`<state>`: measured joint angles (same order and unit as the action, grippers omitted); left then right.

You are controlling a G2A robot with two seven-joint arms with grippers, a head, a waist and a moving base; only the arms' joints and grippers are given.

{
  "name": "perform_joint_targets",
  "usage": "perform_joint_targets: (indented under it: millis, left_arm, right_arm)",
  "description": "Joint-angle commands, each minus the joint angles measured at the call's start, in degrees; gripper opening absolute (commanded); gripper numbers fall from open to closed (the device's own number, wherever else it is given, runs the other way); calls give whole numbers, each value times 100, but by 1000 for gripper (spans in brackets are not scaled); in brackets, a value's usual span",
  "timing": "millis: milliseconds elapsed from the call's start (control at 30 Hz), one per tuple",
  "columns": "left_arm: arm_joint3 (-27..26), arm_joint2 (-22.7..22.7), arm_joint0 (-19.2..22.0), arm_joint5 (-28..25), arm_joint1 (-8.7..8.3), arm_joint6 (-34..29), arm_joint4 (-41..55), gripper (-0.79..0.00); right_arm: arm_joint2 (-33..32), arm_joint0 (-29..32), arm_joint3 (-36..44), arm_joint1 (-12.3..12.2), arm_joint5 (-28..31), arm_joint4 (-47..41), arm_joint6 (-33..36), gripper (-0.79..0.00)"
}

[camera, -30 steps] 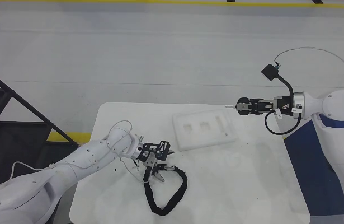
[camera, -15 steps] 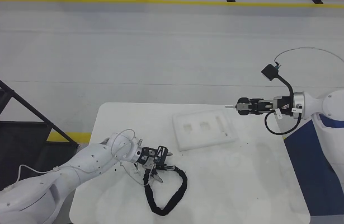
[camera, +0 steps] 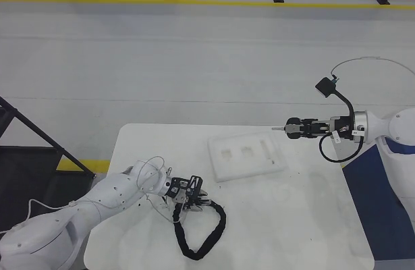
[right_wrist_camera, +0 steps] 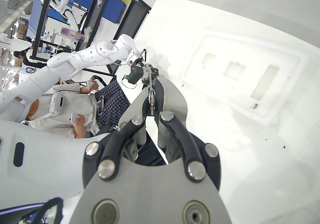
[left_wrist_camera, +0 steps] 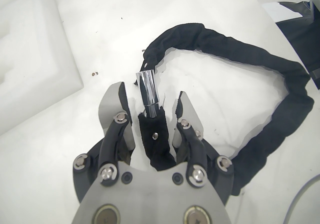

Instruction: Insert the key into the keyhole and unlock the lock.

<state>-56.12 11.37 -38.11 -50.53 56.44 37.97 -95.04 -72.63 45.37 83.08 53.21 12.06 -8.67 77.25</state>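
Observation:
A black fabric-sleeved chain lock (camera: 206, 237) lies in a loop on the white table (camera: 295, 216), near its front left. Its chrome cylinder (left_wrist_camera: 147, 90) joins the loop's two ends. My left gripper (camera: 192, 196) is down at that joint, open. In the left wrist view the left gripper (left_wrist_camera: 150, 90) straddles the cylinder and the black end sleeve (left_wrist_camera: 155, 137), with a gap on each side. My right gripper (camera: 289, 127) hangs above the table's far right edge, shut on a small metal key (right_wrist_camera: 151, 98) that points left.
A white foam tray (camera: 247, 155) with rectangular cut-outs lies at the table's far middle, between the two arms. Small dark specks dot the tabletop. Bare surface stretches right of the lock loop.
The left gripper has shifted slightly toward the table's front, settling lower over the lock's joined ends. The right arm and key have stayed put.

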Motion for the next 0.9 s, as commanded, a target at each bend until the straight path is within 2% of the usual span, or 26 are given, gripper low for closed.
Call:
perform_joint_targets:
  millis: [0,100,200,233,300,333,600,867]
  left_arm:
    - [32,11,-17,13,39,-47,-18,-545]
    - [81,28,-49,23,84,-109,-42,-631]
    - [123,51,-70,5,119,-139,-60,-591]
    - [134,60,-71,-3,128,-138,-67,-600]
    - [158,89,-74,-27,143,-113,-58,-699]
    - [170,112,-70,-39,148,-99,-39,-785]
    - [-132,311,48,-338,112,365,11,-785]
    - [-911,510,171,-676,-13,902,88,-785]
  right_arm:
    - [0,0,0,0,0,0,0,-785]
    - [0,0,0,0,0,0,0,-785]
    - [0,0,0,0,0,0,0,-785]
    - [0,0,0,0,0,0,0,-785]
    - [0,0,0,0,0,0,0,-785]
    - [0,0,0,0,0,0,0,-785]
    - [0,0,0,0,0,0,0,-785]
    - [0,0,0,0,0,0,0,-785]
